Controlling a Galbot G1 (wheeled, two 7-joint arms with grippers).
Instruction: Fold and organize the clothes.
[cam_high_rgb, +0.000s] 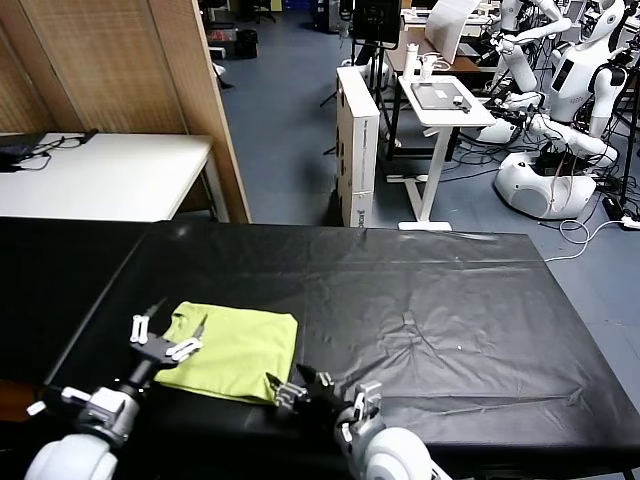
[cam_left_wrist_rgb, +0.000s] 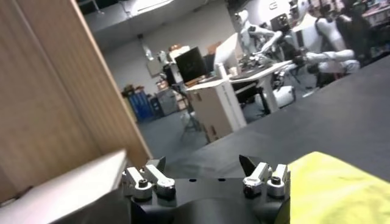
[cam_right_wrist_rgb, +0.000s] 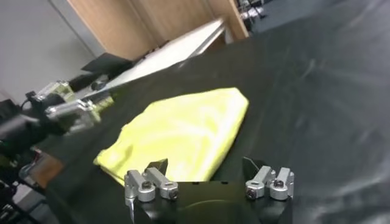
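The lime yellow-green cotton T-shirt (cam_high_rgb: 235, 350) lay as a compact folded rectangle on the black-covered counter (cam_high_rgb: 440, 320), near its front left corner. Being soft, light and limp, it would probably sag or unfold if lifted by one corner, so a grip on a folded edge through all the layers, or on two edges at once, seemed wisest. Its surface looked smooth with faint creases (no print showed). The left end effector (cam_high_rgb: 168, 335) hovered released at the shirt's left edge; the right end effector (cam_high_rgb: 298, 385), also released and empty, sat just beside its near right corner.
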